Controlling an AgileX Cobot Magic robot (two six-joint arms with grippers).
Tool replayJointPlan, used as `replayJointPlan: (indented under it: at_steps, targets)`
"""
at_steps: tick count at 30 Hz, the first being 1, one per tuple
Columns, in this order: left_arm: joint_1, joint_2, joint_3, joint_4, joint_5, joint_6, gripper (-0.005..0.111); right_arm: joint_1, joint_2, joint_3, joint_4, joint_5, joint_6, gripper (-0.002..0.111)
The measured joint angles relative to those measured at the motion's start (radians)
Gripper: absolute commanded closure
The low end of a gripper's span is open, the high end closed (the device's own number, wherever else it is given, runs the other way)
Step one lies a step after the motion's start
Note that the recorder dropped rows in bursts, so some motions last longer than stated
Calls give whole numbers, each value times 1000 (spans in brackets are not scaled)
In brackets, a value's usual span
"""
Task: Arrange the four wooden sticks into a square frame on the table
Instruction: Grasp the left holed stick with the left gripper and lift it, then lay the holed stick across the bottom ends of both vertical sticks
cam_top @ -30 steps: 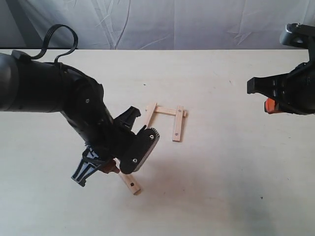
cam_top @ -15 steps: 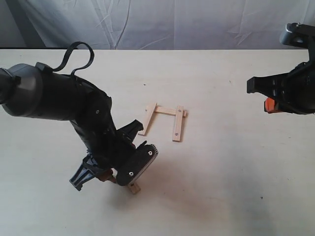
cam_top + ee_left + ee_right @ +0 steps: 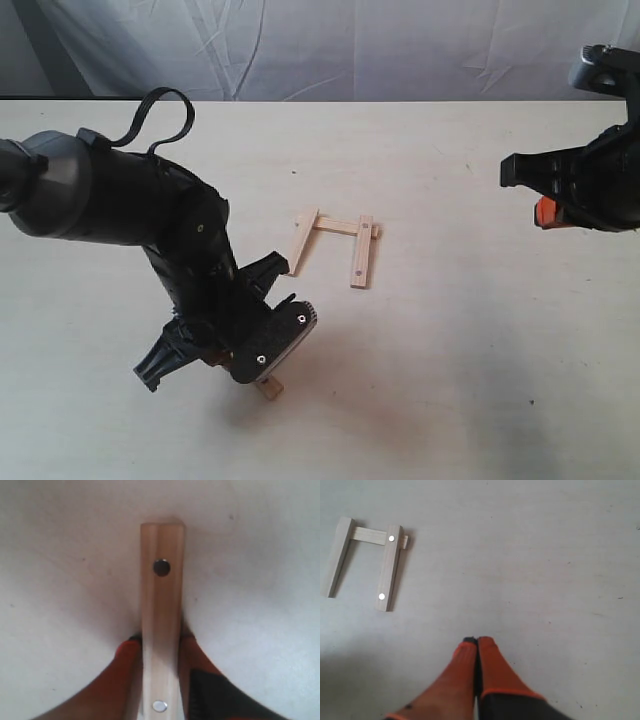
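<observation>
The fourth wooden stick (image 3: 161, 605), with a dark hole near its far end, runs between my left gripper's (image 3: 160, 641) orange fingers (image 3: 128, 652), which press on both its sides. In the exterior view only the stick's end (image 3: 268, 387) shows under my left gripper (image 3: 238, 360), low over the table (image 3: 450, 380). The other three sticks form a three-sided frame (image 3: 336, 243) open toward the front, also in the right wrist view: a plain side (image 3: 340, 555), a crossbar (image 3: 370, 534) and a holed side (image 3: 389, 574). My right gripper (image 3: 477, 642) is shut and empty, hovering at the right (image 3: 556, 200).
A white cloth backdrop (image 3: 350, 45) hangs behind the table's far edge. The bulky left arm (image 3: 110, 205) covers the left middle of the table. A few tiny dark specks (image 3: 531, 403) dot the surface.
My left arm has sunk and shifted toward the front over the loose stick, hiding most of it. The three joined sticks and the right arm have not moved.
</observation>
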Motion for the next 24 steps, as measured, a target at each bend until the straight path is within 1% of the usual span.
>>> replayJointPlan:
  at_steps: [3, 5, 10, 15, 18, 24]
  targets:
    - [0, -2, -11, 0, 4, -14, 107, 0, 0, 0, 0, 0, 0, 109]
    - [0, -9, -30, -8, -5, -55, 107, 0, 0, 0, 2, 0, 0, 109]
    - [0, -36, -145, -18, -12, -258, 107, 0, 0, 0, 4, 0, 0, 109]
    - [0, -31, -258, -16, -16, -310, 107, 0, 0, 0, 4, 4, 0, 109]
    - [0, 6, -330, 16, 3, -339, 107, 0, 0, 0, 6, 11, 0, 109]
    - [0, 141, -482, 43, 40, -393, 107, 0, 0, 0, 6, 14, 0, 109]
